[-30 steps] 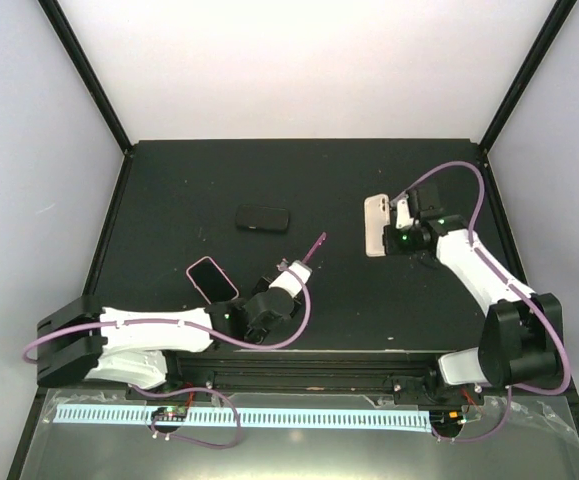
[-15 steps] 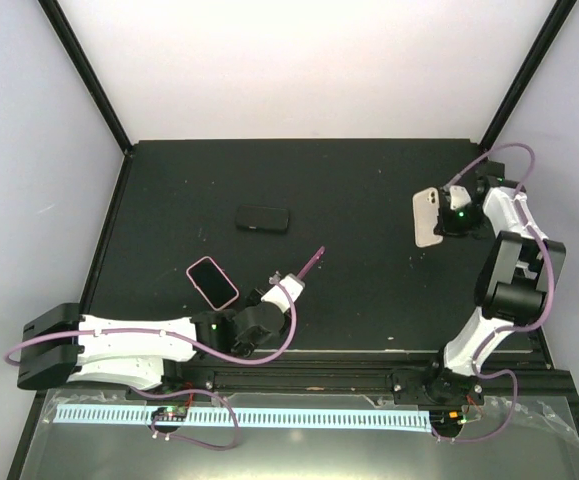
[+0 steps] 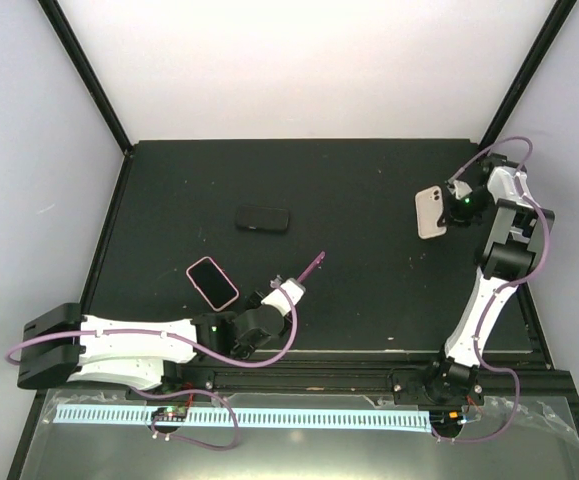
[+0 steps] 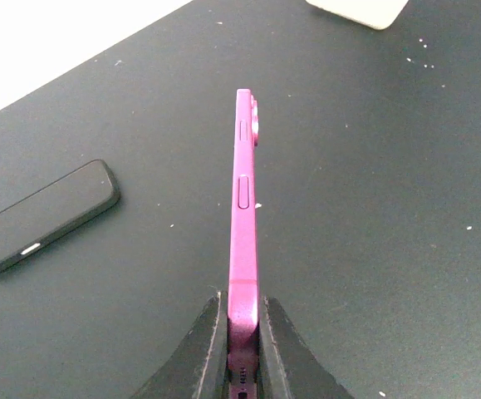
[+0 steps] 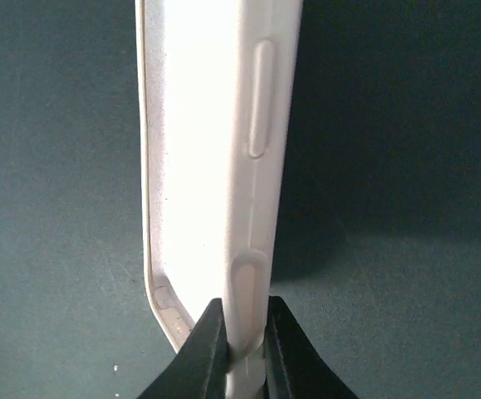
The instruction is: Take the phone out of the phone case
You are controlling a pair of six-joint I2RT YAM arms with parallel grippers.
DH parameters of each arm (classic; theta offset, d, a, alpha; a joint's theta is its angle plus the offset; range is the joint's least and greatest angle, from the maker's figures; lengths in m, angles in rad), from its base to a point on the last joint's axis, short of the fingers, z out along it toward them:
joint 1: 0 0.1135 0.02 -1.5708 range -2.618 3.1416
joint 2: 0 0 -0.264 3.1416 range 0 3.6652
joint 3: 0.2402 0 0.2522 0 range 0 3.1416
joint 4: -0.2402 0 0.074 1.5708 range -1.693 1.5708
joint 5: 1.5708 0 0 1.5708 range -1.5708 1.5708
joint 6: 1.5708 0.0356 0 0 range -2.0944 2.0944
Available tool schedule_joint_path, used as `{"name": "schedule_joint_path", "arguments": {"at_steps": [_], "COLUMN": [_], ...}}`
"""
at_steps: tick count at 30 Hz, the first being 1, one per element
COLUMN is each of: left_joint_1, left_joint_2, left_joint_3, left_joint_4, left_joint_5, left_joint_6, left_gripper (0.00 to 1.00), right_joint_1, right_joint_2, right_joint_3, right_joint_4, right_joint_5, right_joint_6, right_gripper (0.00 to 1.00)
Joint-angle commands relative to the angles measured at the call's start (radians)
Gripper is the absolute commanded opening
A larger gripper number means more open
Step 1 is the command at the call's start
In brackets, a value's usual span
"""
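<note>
We see L tool [image 4: 242, 332] pinching the magenta phone [image 4: 243, 208] by one end, edge-on, toward 6 o'clock of the bench [image 3: 369, 290]. R tool [image 5: 240, 332] is clamped on the empty white phone case [image 5: 215, 166] at 2 o'clock, well apart from the phone. Black handset [image 3: 262, 219] lies flat approx. 10 o'clock.

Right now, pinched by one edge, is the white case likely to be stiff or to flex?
Probably flexes: the white case looks an empty thin shell, its lip bowing near the right fingers. Likely light. Its smooth rim may slip in that narrow pinch.
</note>
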State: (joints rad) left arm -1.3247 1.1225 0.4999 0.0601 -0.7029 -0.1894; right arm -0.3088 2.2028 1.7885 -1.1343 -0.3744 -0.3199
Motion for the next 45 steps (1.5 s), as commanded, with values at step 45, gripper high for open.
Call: {"name": "schedule_joint_path", "arguments": {"at_steps": [45], "left_joint_1": [0.025], "left_joint_2": [0.812], "left_joint_3": [0.447], "left_joint_4": [1.102], "left_joint_5": [-0.417], "left_joint_6": [1.339], "left_gripper": [0.02], "right_joint_1": [0.43], "right_joint_2": [-0.719], "right_joint_3": [-0.719], "right_joint_4": [0.693], "right_joint_5": [-0.598], "right_joint_6": [0.635], "right_gripper": [0.52]}}
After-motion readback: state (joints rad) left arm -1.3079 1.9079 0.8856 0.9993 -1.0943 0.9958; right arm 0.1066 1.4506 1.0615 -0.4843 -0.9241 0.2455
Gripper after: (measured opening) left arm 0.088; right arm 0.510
